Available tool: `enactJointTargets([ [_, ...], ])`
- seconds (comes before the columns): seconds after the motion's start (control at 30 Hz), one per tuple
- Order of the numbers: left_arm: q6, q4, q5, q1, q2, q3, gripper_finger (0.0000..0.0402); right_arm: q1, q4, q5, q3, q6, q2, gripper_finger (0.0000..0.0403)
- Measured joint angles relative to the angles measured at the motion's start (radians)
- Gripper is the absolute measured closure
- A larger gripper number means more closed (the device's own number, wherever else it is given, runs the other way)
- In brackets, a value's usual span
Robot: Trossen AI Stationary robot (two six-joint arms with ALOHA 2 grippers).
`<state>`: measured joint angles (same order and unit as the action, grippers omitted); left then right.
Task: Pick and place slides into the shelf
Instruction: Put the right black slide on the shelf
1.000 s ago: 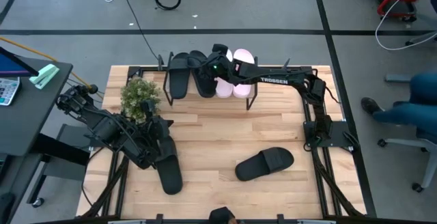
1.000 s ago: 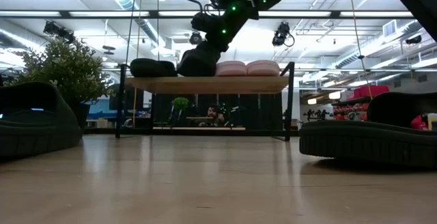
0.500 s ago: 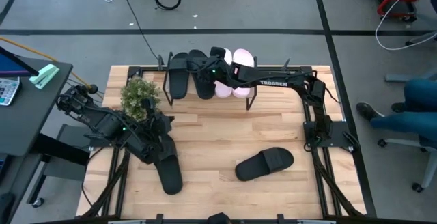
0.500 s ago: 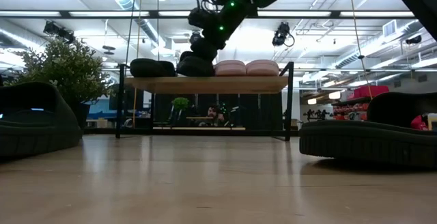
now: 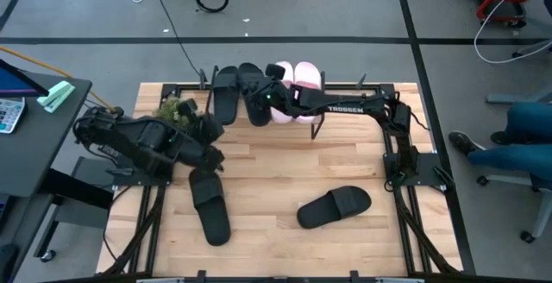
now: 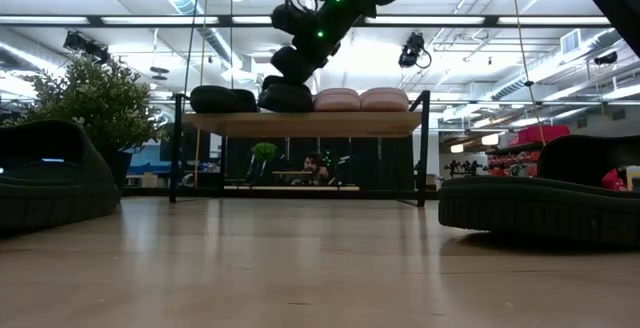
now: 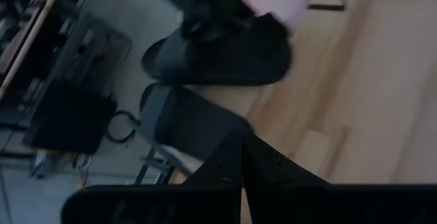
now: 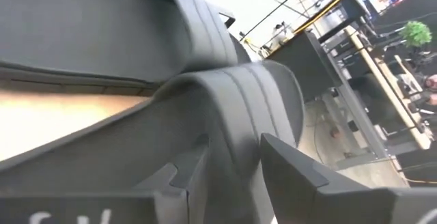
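Nearest, two black slides lie on the table (image 5: 276,166): one (image 5: 210,207) left, one (image 5: 335,206) right. Left gripper (image 5: 210,149), fingers pressed together, hovers empty beside a potted plant (image 5: 175,110) (partly hidden by the arm). Beyond, the shelf (image 6: 300,123) carries two black slides (image 5: 240,93) and the pink pair (image 5: 296,78); right gripper (image 5: 269,96), fingers spread, sits over them.

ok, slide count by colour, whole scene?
Black slides: 4, two on the shelf at and, two on the table at and
Pink-and-white slides: 2, on the shelf
Total: 6
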<state>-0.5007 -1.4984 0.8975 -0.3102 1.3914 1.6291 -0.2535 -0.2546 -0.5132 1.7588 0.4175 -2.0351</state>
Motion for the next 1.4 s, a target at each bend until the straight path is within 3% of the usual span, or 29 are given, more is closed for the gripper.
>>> enactJointTargets([
  [0.23, 0.000, -0.012, 0.000, 0.152, 0.000, 0.000, 0.0387, 0.061, -0.122, -0.089, 0.000, 0.000, 0.039, 0.0268],
  [0.43, 0.117, 0.021, 0.000, 0.276, 0.000, 0.000, 0.0396, 0.096, -0.178, -0.103, 0.000, -0.069, 0.126, 0.0268],
  [0.5, 0.174, 0.059, -0.001, 0.325, 0.000, 0.000, 0.0397, 0.114, -0.259, -0.062, 0.000, -0.167, 0.172, 0.0268],
  [0.6, 0.289, 0.146, -0.017, 0.415, 0.000, 0.000, 0.0395, 0.138, -0.372, 0.100, 0.000, -0.285, 0.246, 0.0268],
  [0.73, 0.473, 0.316, -0.186, 0.565, 0.001, 0.000, 0.0392, 0.168, -0.405, 0.269, 0.000, -0.395, 0.319, 0.0277],
  [0.97, 0.616, 0.594, -0.598, 0.860, 0.003, 0.000, 0.0396, 0.240, -0.408, 0.288, 0.000, -0.429, 0.372, 0.0324],
  [1.2, 0.584, 0.615, -0.841, 1.084, 0.083, 0.001, 0.0398, 0.241, -0.410, 0.284, 0.000, -0.343, 0.328, 0.0396],
  [1.4, 0.651, 0.678, -0.869, 1.108, 0.233, 0.000, 0.0399, 0.194, -0.412, 0.282, 0.000, -0.316, 0.239, 0.0396],
])
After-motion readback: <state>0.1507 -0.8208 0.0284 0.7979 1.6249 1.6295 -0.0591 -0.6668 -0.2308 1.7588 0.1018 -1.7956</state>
